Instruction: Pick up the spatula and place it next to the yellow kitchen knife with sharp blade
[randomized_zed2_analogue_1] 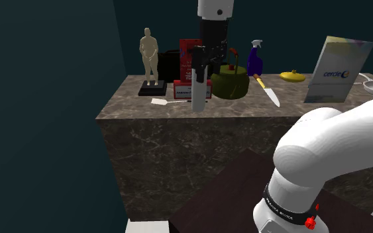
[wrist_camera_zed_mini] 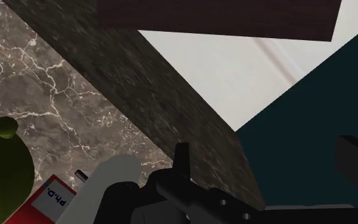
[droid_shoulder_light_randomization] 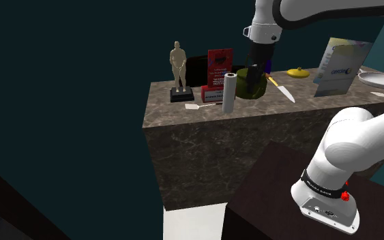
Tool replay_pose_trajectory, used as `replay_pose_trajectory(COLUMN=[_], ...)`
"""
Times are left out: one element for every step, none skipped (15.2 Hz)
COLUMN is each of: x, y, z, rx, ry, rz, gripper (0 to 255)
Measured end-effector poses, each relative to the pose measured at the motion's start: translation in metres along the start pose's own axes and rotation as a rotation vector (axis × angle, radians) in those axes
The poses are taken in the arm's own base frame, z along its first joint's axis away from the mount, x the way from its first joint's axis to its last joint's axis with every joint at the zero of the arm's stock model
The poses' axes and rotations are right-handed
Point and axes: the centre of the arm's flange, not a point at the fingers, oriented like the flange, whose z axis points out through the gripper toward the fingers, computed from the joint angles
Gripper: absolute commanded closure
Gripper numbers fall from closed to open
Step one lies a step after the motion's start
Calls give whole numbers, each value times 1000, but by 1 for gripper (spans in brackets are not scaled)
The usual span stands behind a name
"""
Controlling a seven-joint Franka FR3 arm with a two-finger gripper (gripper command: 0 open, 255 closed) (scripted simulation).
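Observation:
The spatula is small and white. It lies flat on the marble counter, near the front edge, between a statuette and a white upright roll. The yellow-handled knife lies on the counter to the right of a green pot in both exterior views, its blade pointing toward the front edge. My gripper hangs open above the roll and the pot, holding nothing, to the right of the spatula in both exterior views.
A tan statuette, black box and red carton stand behind the spatula. A blue spray bottle, yellow lid, printed card and plate sit further right. The dark stand is below.

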Motion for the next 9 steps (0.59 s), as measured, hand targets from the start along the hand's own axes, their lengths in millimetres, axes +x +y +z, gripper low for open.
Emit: replay_pose_trajectory(x=[0,5,12,19,28,36,45,56,66], y=[0,5,13,21,28,36,45,53,59], z=[0,3,7,11,15,19,22,30,38], rx=[0,3,7,12,17,23,28,33,39], ry=[0,-3,-7,-12,-17,-22,-27,-33,-38], rz=[0,-10,-25,-44,-65,-86,-107,-129,-151], gripper=[0,0,0,0,0,0,0,0,0])
